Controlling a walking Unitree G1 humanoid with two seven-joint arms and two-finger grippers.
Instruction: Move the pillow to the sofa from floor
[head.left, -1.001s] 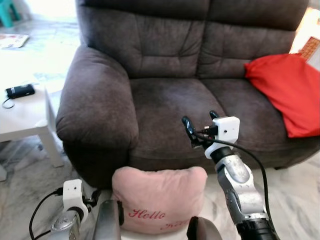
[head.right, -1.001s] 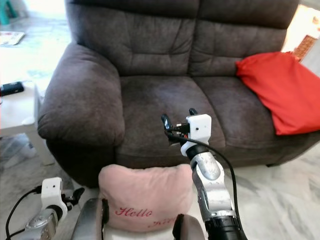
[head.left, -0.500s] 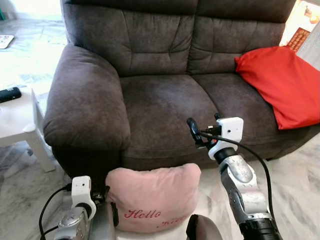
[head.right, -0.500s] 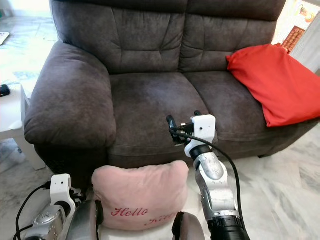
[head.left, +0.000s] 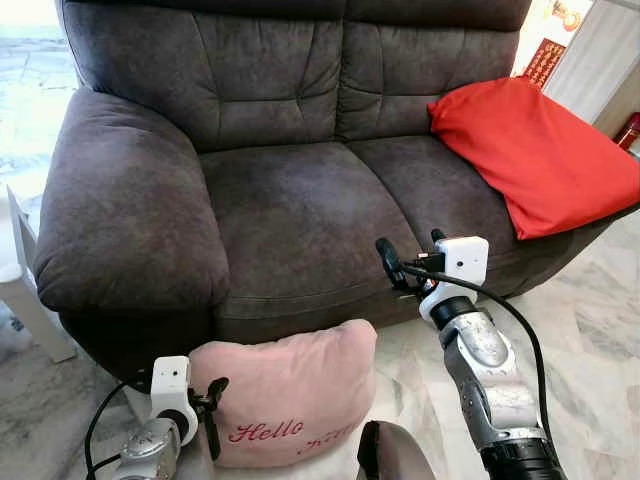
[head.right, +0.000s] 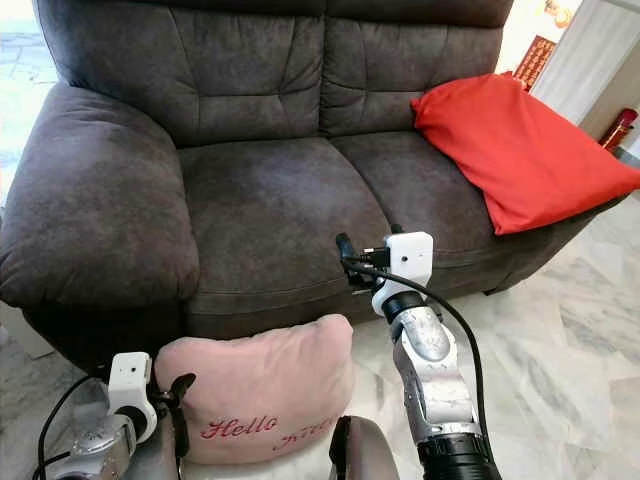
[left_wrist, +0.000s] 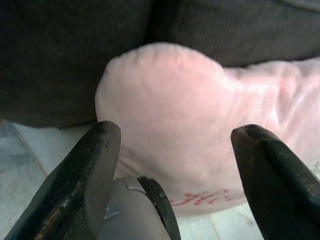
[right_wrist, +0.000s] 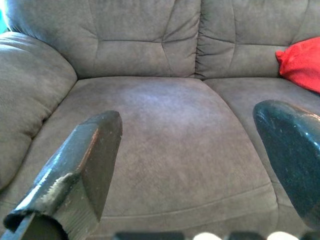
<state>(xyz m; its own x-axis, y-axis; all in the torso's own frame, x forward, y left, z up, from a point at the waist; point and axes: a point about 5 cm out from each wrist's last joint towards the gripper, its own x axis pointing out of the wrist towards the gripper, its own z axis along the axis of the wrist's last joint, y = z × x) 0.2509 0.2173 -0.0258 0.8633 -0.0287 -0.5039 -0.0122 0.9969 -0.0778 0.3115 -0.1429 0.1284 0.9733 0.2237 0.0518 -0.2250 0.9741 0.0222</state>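
A pink pillow (head.left: 290, 395) with red "Hello" lettering stands on the marble floor, leaning against the front of the dark brown sofa (head.left: 290, 200). My left gripper (head.left: 212, 412) is low at the pillow's left edge. In the left wrist view it (left_wrist: 175, 170) is open, and the pillow (left_wrist: 200, 135) lies just beyond its fingers. My right gripper (head.left: 410, 250) is open and holds nothing. It hovers at the front edge of the sofa seat, above the pillow's right corner, and points at the seat cushion (right_wrist: 170, 115).
A red cushion (head.left: 520, 150) lies on the sofa's right seat and hangs over the right arm. A white table leg (head.left: 25, 300) stands at the far left beside the sofa arm. Pale marble floor (head.left: 590, 330) spreads to the right. A dark part of my body (head.left: 390, 455) shows at the bottom.
The camera has swung right, so the sofa and table slid left in the picture. My left gripper's fingers now show at the pillow's left edge. The right gripper stays open by the seat front.
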